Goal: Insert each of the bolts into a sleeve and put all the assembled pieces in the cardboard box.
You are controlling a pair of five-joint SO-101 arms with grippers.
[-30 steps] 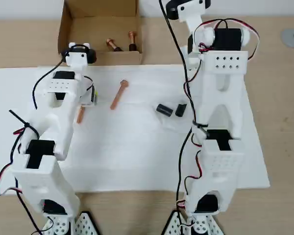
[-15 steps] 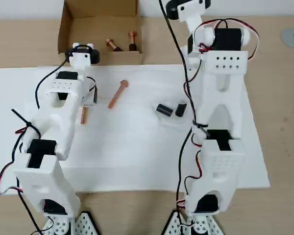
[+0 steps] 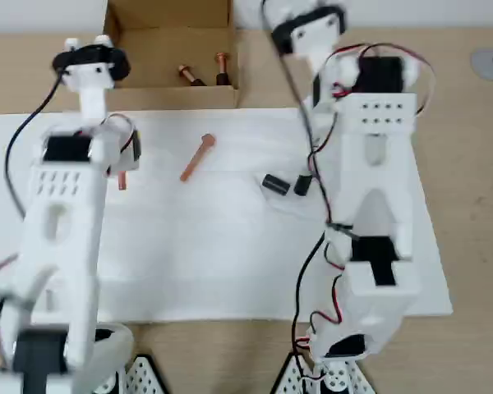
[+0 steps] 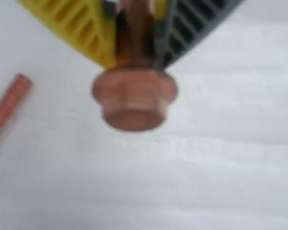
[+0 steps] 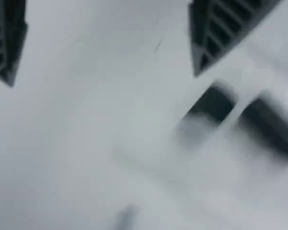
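My left gripper [image 4: 134,60] is shut on the shank of a copper bolt [image 4: 134,98], held just above the white mat with its head pointing away from the jaws. In the high view this bolt [image 3: 122,177] hangs at the mat's left side. A second copper bolt [image 3: 196,157] lies loose on the mat, and its tip [image 4: 7,108] is in the left wrist view. Two black sleeves [image 3: 274,184] [image 3: 302,184] lie mid-mat. My right gripper [image 5: 102,76] is open above the mat, and the sleeves [image 5: 210,103] [image 5: 270,125] lie just beyond one finger.
The cardboard box [image 3: 109,57] stands open at the back left, off the mat, with two assembled pieces [image 3: 189,75] [image 3: 222,69] inside. The white mat [image 3: 214,254] covers most of the wooden table. A grey disc [image 3: 491,62] sits at the far right.
The left arm has risen and swung left, carrying the held bolt up and to the left. The right arm shifted slightly. The loose bolt and the sleeves stayed put.
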